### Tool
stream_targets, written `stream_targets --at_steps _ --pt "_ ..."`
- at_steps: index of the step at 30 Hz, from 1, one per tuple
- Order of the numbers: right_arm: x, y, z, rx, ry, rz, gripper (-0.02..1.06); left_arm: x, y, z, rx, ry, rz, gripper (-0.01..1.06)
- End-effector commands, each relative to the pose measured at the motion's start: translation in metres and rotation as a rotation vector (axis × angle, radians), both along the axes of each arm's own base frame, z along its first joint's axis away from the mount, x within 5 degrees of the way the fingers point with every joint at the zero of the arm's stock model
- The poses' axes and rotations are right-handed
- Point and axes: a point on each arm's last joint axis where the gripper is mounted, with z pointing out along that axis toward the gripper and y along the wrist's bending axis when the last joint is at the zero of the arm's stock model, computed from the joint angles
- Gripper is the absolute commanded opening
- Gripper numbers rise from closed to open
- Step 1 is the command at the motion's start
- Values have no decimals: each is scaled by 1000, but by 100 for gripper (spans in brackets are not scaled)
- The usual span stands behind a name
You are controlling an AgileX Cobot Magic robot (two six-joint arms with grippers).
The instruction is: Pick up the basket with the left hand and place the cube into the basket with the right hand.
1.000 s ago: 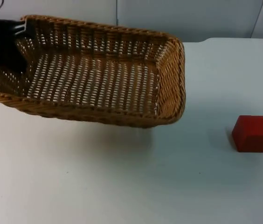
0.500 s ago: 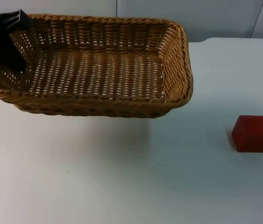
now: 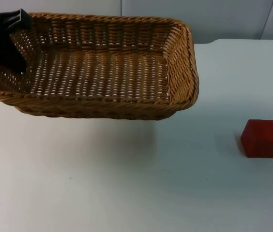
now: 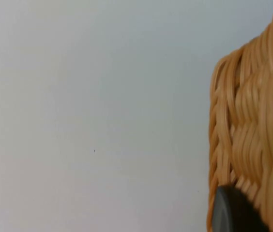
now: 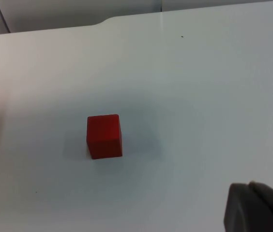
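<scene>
Top view: left gripper (image 3: 11,36) clamped on wicker basket (image 3: 102,67) rim, basket lifted off table (image 3: 127,183); red cube (image 3: 262,138) well apart. Left wrist view: basket wall touches fingertip. Right wrist view: right gripper near cube (image 5: 104,136); opening cannot be told.

Wicker basket (image 3: 98,67) apparently lifted off table; red cube (image 3: 262,138) apart, rt.

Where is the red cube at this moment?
In the top view the red cube sits on the white table at the right side, apart from the basket held up by the left gripper.
</scene>
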Motion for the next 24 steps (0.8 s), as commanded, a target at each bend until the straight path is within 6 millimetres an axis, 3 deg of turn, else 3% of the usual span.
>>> stream_targets --at_steps 1,24 --pt "0 0 -1 0 -5 3 0 1 1 7 -23 -26 41 0" --pt "0 0 -1 0 -5 3 0 2 2 7 -17 -36 50 0"
